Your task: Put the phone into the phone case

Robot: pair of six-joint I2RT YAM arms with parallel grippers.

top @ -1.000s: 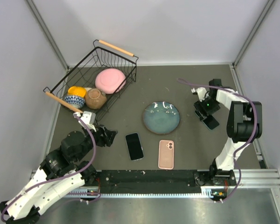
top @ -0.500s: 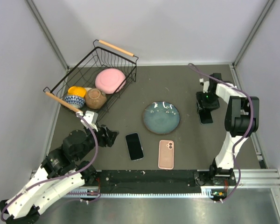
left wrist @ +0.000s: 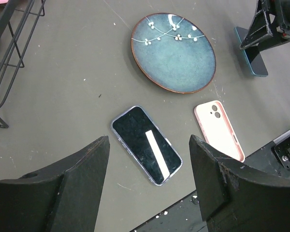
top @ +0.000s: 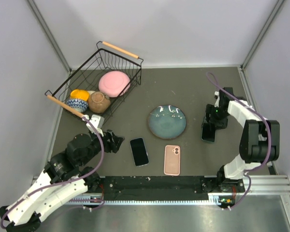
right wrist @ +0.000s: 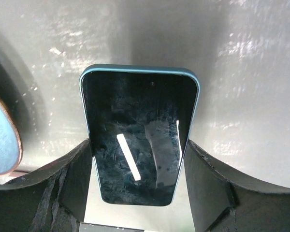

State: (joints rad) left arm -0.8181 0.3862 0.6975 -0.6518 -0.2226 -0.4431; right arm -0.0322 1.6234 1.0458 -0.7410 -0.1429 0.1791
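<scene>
A teal-edged phone with a dark screen sits between the fingers of my right gripper, which is shut on its long sides. In the top view that gripper holds the phone tilted, just over the table, right of the plate. The pink phone case lies flat near the front edge, camera hole facing away from me; the left wrist view shows the case too. My left gripper stands open and holds nothing, just left of a second, black phone.
A blue glazed plate lies in the middle between the two grippers. A black wire basket at the back left holds a pink plate and a few bowls. The black phone lies flat left of the case.
My right gripper has swung round and carried the teal phone a little forward and to the left, toward the plate. The left arm has barely shifted.
</scene>
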